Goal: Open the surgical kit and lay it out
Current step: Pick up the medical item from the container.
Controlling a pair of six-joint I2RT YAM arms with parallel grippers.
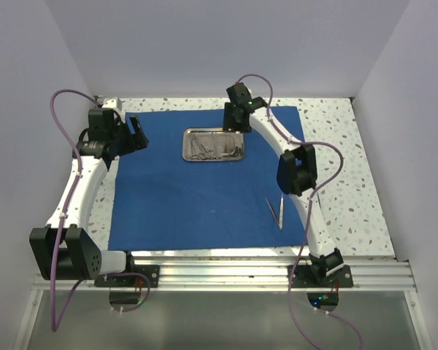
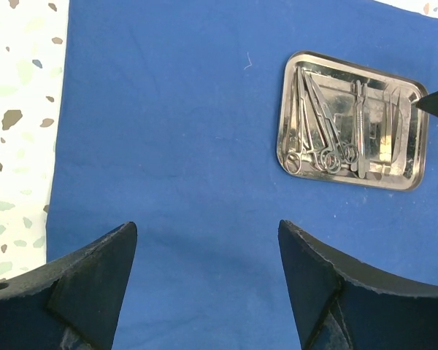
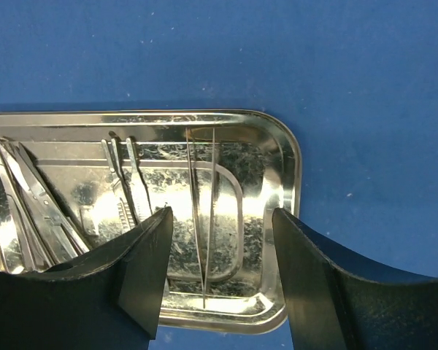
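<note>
From above, I see the cloth [image 1: 190,197] spread flat and royal blue over the speckled table [image 1: 350,175], with no folds that I can make out. The tray [image 1: 213,158], small, shiny and rectangular, sits on the far middle of the cloth with thin silver instruments [image 1: 208,144] in it. Two slim instruments lie side by side on the cloth's near right part, well apart from the tray. My left gripper [image 1: 137,133] hangs over the cloth's far left edge. My right gripper [image 1: 236,120] is over the tray's right end.

On the left wrist camera, the fingers [image 2: 80,292] stand wide with only bare blue cloth between them. The tray shows at upper right, its ring-handled pieces [image 2: 321,124] laid side by side, rings toward the near rim, with straighter tools beside them.

On the right wrist camera, the fingers [image 3: 139,277] are parted just above the tray's right end, gripping nothing. A pair of tweezers [image 3: 203,219] lies in the tray in line with the gap between them, tips away from the camera. More instruments crowd the tray's left side.
</note>
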